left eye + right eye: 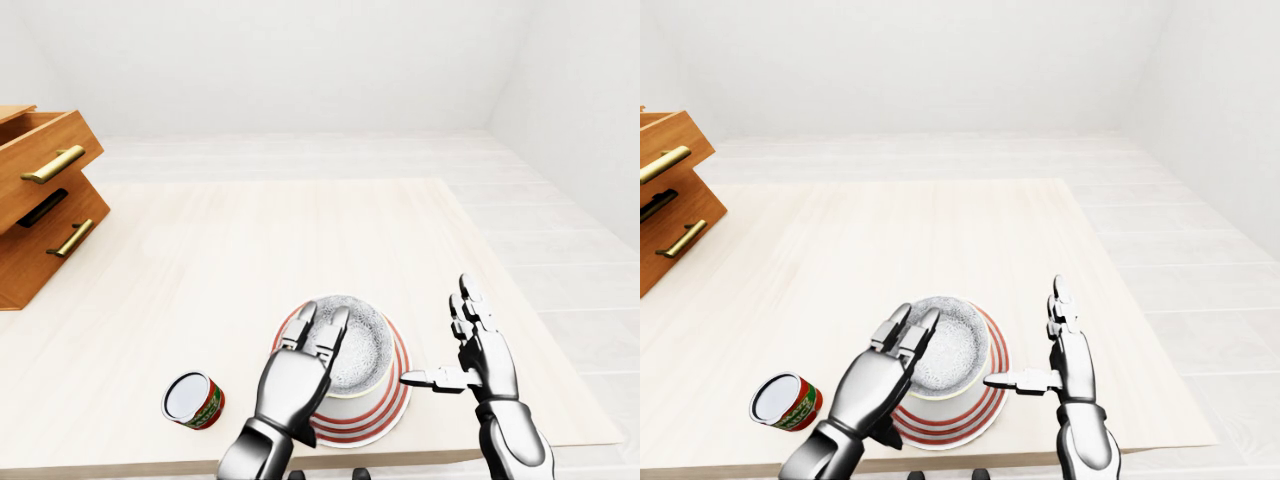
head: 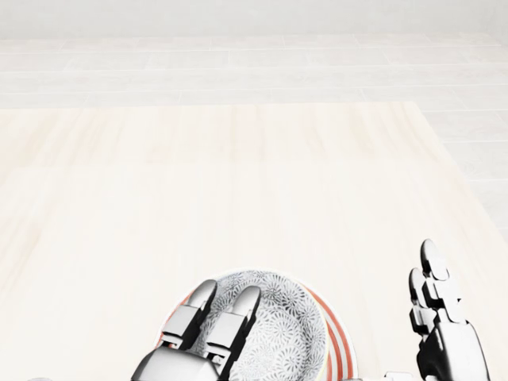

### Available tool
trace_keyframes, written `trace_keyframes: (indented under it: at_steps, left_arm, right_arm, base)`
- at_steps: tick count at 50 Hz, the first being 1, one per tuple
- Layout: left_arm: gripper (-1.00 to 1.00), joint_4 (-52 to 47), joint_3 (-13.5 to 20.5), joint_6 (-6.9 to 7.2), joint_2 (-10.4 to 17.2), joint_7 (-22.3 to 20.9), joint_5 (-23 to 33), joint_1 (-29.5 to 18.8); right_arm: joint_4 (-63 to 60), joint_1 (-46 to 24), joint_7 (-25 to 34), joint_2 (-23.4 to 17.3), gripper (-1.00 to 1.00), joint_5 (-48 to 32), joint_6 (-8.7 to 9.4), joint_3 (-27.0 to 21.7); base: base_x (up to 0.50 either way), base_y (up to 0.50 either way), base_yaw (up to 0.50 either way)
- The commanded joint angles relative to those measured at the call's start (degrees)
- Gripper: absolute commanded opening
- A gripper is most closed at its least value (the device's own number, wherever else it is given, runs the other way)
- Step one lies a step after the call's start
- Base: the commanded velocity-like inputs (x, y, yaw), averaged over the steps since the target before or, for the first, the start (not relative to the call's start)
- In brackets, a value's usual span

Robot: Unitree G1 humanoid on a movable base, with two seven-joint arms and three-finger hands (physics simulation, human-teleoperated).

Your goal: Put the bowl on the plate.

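A white speckled bowl (image 1: 362, 345) sits upright on a red-striped plate (image 1: 398, 404) near the table's bottom edge in the left-eye view. My left hand (image 1: 322, 318) lies over the bowl's left rim with its fingers (image 1: 338, 322) stretched straight, open; its thumb is hidden. My right hand (image 1: 440, 335) stands open just right of the plate. Its thumb points at the plate's rim and its fingers are upright, apart from the bowl.
A red-and-green can (image 1: 193, 400) stands upright left of the plate, close to my left forearm. A wooden drawer unit (image 1: 40, 205) with brass handles stands at the table's left edge. The pale wooden table (image 1: 300, 240) stretches upward beyond the plate.
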Motion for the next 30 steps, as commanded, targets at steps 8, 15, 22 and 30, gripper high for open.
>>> trace_keyframes:
  at_steps: [8,15,22,30]
  left_arm:
    - [1.00,-11.8,0.9,3.60,3.6,-4.6,-1.1,5.9]
    - [1.00,-14.1,3.5,3.60,3.8,-5.6,-6.4,8.2]
    - [1.00,-17.3,7.9,3.60,1.7,-10.0,-12.8,6.0]
    - [1.00,-18.6,12.7,3.60,-1.5,-14.6,-17.2,2.5]
  right_arm:
    - [0.0,-0.2,-0.1,-0.1,1.00,-0.1,0.00,0.2]
    - [0.3,0.5,0.1,-0.1,1.00,0.2,0.00,0.0]
    - [-1.0,-0.2,0.1,-0.2,1.00,0.2,0.00,0.1]
    - [-1.8,-0.9,0.2,-0.4,1.00,-0.1,0.00,0.0]
  base:
    - [0.00,0.00,0.00]
    - [0.00,0.00,0.00]
    - [0.00,0.00,0.00]
    - [0.00,0.00,0.00]
